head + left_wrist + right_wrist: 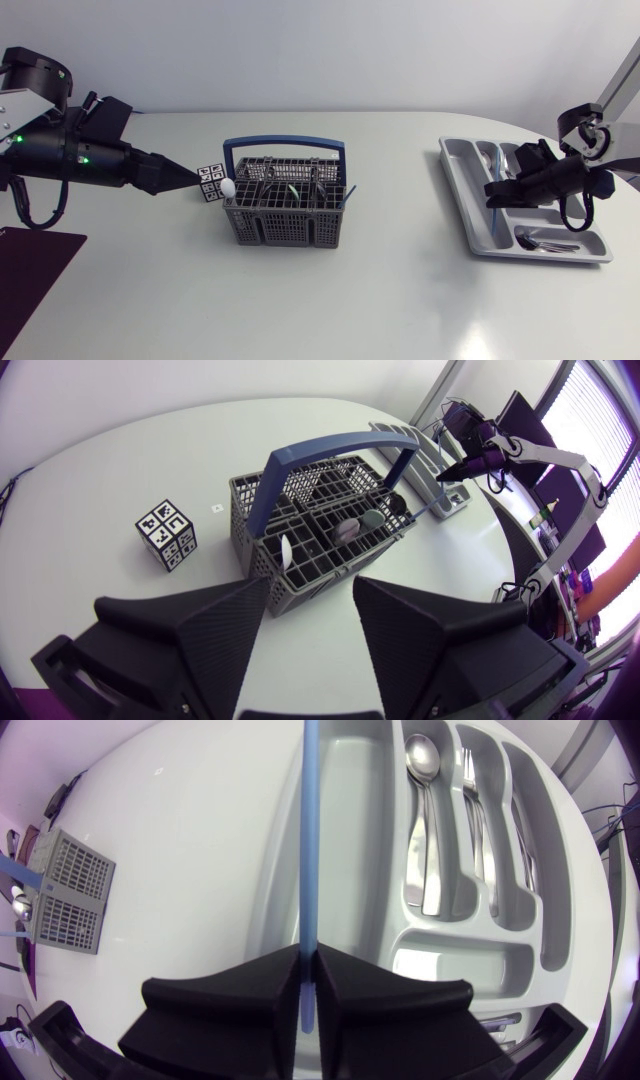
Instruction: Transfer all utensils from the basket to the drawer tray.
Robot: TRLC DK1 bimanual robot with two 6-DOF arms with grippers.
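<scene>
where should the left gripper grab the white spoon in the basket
Take the white spoon by its top end, the only part showing at the basket rim; the rest is down in a compartment. Come in at a slant with the left gripper, beside the post of the handle.

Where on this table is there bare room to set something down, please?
Bare: the stretch between basket and drawer tray, and the near strip of table before both. Crowded: left tool, marker cube and basket stand close together; the right tool holds a blue utensil over the tray.
</scene>
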